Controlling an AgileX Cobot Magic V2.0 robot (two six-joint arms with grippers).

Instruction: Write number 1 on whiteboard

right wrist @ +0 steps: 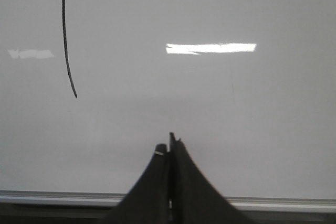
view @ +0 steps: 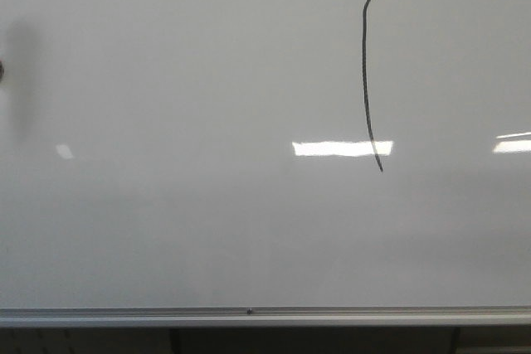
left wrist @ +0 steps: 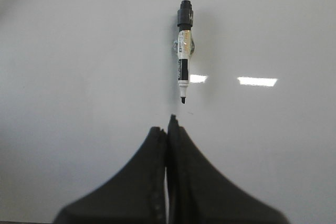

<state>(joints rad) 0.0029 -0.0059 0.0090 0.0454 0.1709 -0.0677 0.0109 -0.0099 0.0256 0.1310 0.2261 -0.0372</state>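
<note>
The whiteboard [view: 166, 230] fills the front view, glossy pale grey with a silver frame edge along the near side. On its right half stands the number 1 [view: 366, 80], a tall, slightly bowed black stroke with a small hook at its top; its lower end also shows in the right wrist view [right wrist: 65, 40]. A black-and-white marker [left wrist: 184, 51] lies on the board in the left wrist view, its tip toward my left gripper [left wrist: 168, 127], which is shut and empty, a short way from the tip. My right gripper [right wrist: 169, 145] is shut on nothing, near the frame.
The aluminium frame edge [view: 249, 314] runs along the board's near side, also seen as the frame [right wrist: 63, 198] in the right wrist view. Bright rectangular light reflections [view: 340, 148] lie across the board. A dark blurred shadow [view: 21, 76] sits at the far left.
</note>
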